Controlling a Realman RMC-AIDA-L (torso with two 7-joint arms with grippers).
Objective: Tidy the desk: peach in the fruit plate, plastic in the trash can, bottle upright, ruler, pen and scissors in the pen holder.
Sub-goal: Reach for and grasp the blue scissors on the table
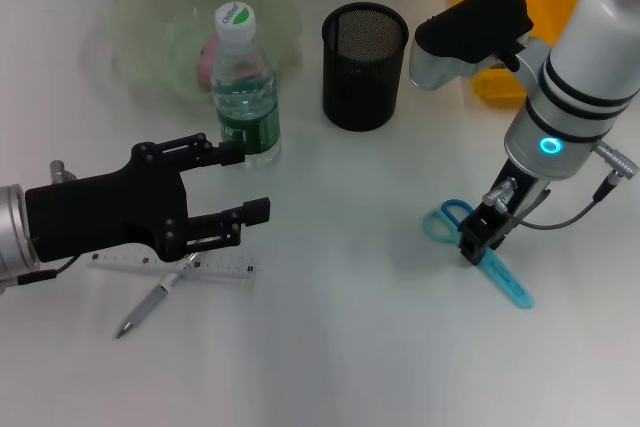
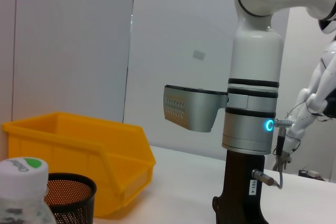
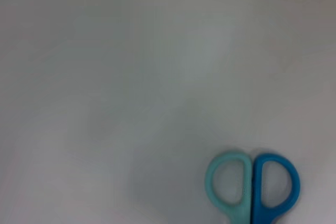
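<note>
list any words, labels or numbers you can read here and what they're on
Bottle cap: green print on the white top, too blurred to read in either the head or left wrist view.
Bottle label: green band, with no text that can be made out.
Ruler: tick marks show faintly, numbers too small to read.
Right arm: a small white tag with characters, too small to read.

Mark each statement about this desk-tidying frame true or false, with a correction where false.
1. The bottle stands upright. True.
2. The scissors are in the pen holder. False: they lie on the table, under the right gripper.
3. The pen and ruler lie on the table. True.
4. The left gripper is shut on the bottle. False: its fingers are open beside the bottle.
5. The peach is in the fruit plate. True.
</note>
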